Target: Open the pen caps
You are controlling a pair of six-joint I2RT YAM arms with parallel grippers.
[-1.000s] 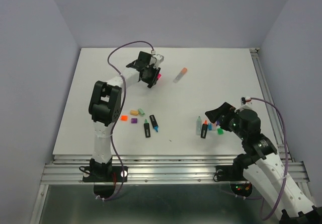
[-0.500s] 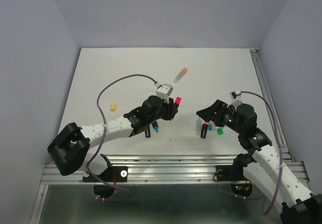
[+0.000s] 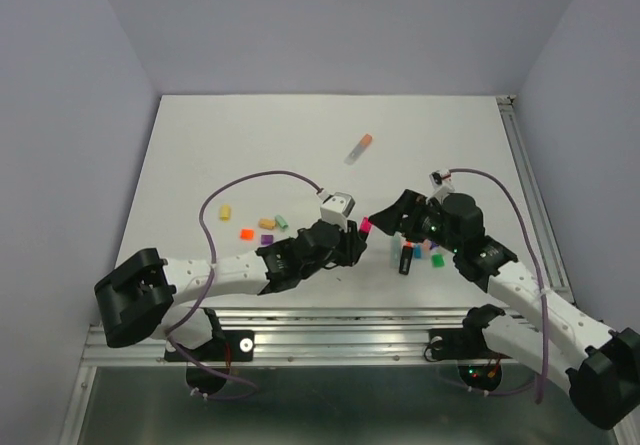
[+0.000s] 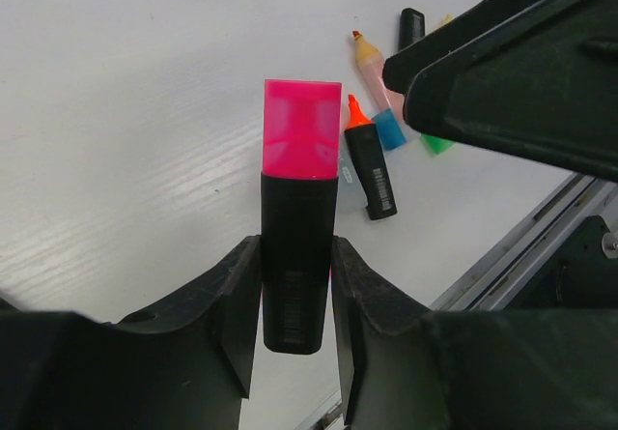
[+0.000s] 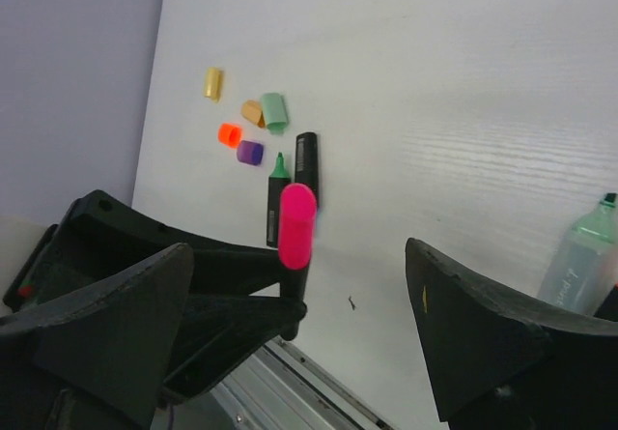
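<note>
Pink stubby plastic cap (image 4: 301,129) sits fitted on a black highlighter barrel (image 4: 297,256), raised above the white table (image 3: 200,145) just off its centre toward 4 o'clock. The left gripper (image 4: 297,285) is closed on the barrel, one finger pressed against each side, with the capped end sticking out past the fingertips. The right gripper (image 3: 392,215) faces that cap from 3 o'clock with its fingers spread wide and the cap between them. Its fingertips are just beside the cap, but they do not touch it yet.

Five loose caps lie together toward 8 o'clock on the table: a yellow cap (image 5: 212,83), a peach cap (image 5: 253,112), a green cap (image 5: 274,112), an orange cap (image 5: 229,134) and a purple cap (image 5: 250,153). Two uncapped black highlighters (image 5: 306,164) lie side by side next to them, one showing a green tip.

Toward 4 o'clock, under the right arm, is a small cluster of uncapped pens (image 4: 372,164) with orange and blue parts. A pale translucent pen with an orange tip (image 3: 359,149) lies alone toward 1 o'clock, well apart from everything else.
</note>
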